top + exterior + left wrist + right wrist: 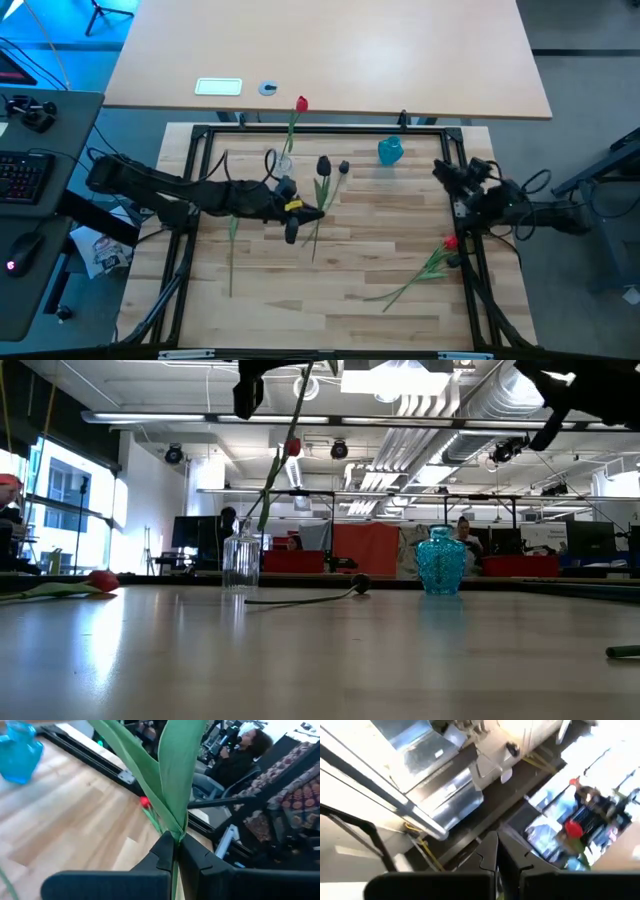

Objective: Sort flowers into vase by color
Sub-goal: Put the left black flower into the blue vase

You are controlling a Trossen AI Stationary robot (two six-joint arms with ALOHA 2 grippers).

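My left gripper (312, 214) is high over the table's middle, shut on a black-headed flower (323, 165). The flower's green leaves (170, 775) rise past the fingers in the left wrist view. A red flower (302, 103) stands with its stem in a clear glass vase (240, 560). A blue vase (390, 150) stands to its right. A second black flower (360, 582) lies on the table between the vases. Another red flower (450, 243) lies by the right frame. My right gripper (497, 855) moves, shut, above the table's right edge. My left gripper pinches the flower's green stem (175, 851) between its two fingers, just below where the leaves (172, 827) spring. The fingers come roughly level from the table's left and lie across the stem. The flower looks lifted clear, black head toward the far side, stem end (314, 255) toward the near side.
Another red flower (232, 240) lies on the left part of the table, partly under my left arm. A black metal frame (320, 129) borders the wooden top. People sit at desks in the room beyond.
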